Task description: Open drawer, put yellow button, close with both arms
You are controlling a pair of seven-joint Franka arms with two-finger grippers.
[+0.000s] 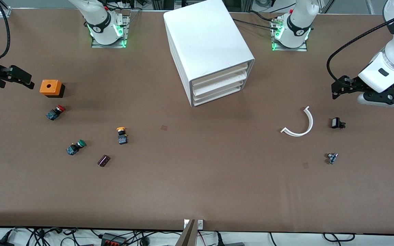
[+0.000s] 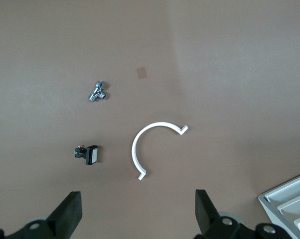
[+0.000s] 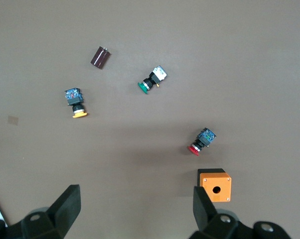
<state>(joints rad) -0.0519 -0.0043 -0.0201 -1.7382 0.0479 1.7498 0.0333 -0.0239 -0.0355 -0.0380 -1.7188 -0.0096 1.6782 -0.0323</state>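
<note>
1. The big white boxy three-drawer cabinet [image 1: 208, 51] is sitting on the brown counter [image 1: 197, 191] between the two arm bases, all its shallow white tray drawers [image 1: 217, 89] looking shut.
2. The small yellow-capped push button with a black-and-blue body [image 1: 122, 135] is lying toward the right arm's end, nearer the front camera than the cabinet, with a green-capped button [image 1: 75, 147], a red-capped button [image 1: 55, 112], an orange box [image 1: 51, 88] and a dark cylinder [image 1: 103, 160] around it.
3. The right hand [image 3: 135, 206] is hovering over that cluster, fingers spread wide, holding nothing.
4. The left hand [image 2: 137, 209] is hanging wide open and empty over a white curved strip [image 2: 149, 148], a black clip [image 2: 88, 154] and a metal fitting [image 2: 97, 91].
5. I'm thinking the risks are grabbing the wrong cap colour, or the cabinet sliding when a drawer is pulled unbraced.
</note>
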